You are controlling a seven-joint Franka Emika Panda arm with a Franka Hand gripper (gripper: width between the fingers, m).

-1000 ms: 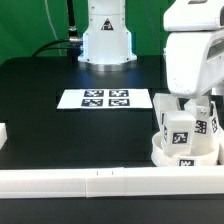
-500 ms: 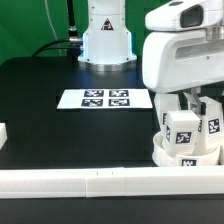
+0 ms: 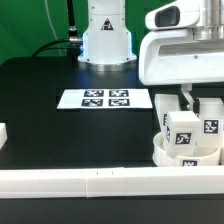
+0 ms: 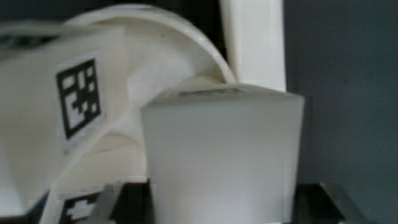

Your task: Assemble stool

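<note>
White arm (image 3: 185, 45) low over the stool (image 3: 186, 140), fingers (image 3: 190, 104) gripping a leg (image 3: 209, 122) (upright).

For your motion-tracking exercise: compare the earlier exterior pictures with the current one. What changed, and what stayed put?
The arm's white head turned in place and now looks wider. The gripper stays above the legs on the seat. Nothing visibly grasped or released. The marker board is unmoved.

Even bright overhead light; white parts glare against the black tabletop (image 3: 60, 75). Wrist view soft, close surfaces blurred.
</note>
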